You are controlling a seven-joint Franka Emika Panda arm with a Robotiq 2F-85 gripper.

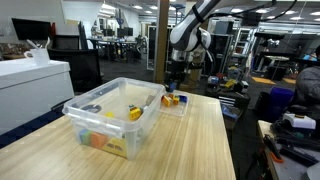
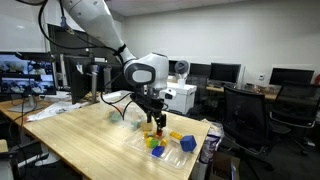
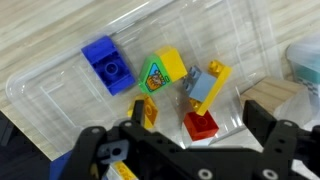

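Observation:
My gripper (image 3: pixel 201 128) stands open just above a shallow clear tray (image 3: pixel 60 95) of toy bricks. A red brick (image 3: pixel 200 123) lies between the fingers, apart from both. An orange piece (image 3: pixel 150 110) sits next to one finger. Further in lie a yellow and grey-blue piece (image 3: pixel 205 85), a green and yellow block (image 3: pixel 160 72) and a blue brick (image 3: pixel 106 63). In both exterior views the gripper (image 1: pixel 175 80) (image 2: pixel 152 120) hangs low over the tray (image 1: pixel 174 103) (image 2: pixel 168 147).
A large clear bin (image 1: pixel 108 118) holding several coloured toys stands beside the tray on the wooden table (image 1: pixel 190 150). A tan block (image 3: pixel 268 95) lies just outside the tray's edge. Office chairs (image 2: pixel 245 115) and desks with monitors surround the table.

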